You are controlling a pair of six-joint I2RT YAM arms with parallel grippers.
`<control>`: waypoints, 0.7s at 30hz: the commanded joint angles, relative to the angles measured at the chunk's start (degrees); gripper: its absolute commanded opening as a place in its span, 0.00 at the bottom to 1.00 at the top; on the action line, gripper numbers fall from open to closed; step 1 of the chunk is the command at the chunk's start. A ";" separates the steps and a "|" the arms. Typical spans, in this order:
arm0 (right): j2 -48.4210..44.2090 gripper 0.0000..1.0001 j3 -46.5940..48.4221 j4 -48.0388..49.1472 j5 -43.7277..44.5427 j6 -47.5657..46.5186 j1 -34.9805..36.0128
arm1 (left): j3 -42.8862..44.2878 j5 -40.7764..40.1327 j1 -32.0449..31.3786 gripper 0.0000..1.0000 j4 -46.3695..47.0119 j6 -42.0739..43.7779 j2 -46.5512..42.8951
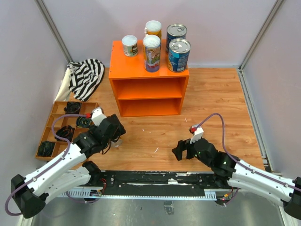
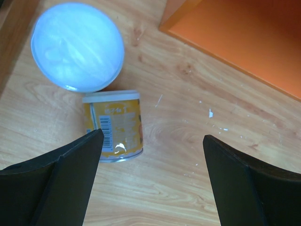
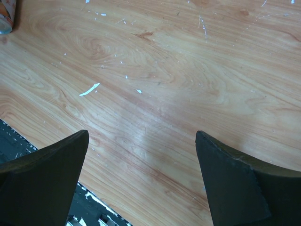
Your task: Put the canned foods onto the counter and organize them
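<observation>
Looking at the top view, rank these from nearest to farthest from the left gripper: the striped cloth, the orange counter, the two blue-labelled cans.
1. The orange counter: just ahead and slightly right of the left gripper.
2. The striped cloth: farther back on the left, against the wall.
3. The blue-labelled cans: on the counter's top, at its right end.

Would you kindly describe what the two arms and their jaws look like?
Both the left arm and right arm have white link shells with black joints and bases. A greyish-purple cable loops to a small white wrist module with a red tip on each. The jaws are matt black, wedge-shaped.
</observation>
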 commanded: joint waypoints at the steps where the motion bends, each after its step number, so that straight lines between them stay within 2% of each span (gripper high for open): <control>1: -1.31 0.96 -1.00 -0.56 -0.15 0.85 0.52 | -2.47 -1.63 -0.76 0.92 -1.55 -6.74 -2.01; 10: -2.02 0.97 -2.67 0.60 -0.64 1.30 0.52 | -7.49 -1.62 -0.76 0.93 -1.39 -8.98 -1.52; 21: -2.64 0.97 -3.43 0.49 -0.66 1.30 0.56 | -9.65 -4.39 -0.68 0.97 1.32 -9.01 2.66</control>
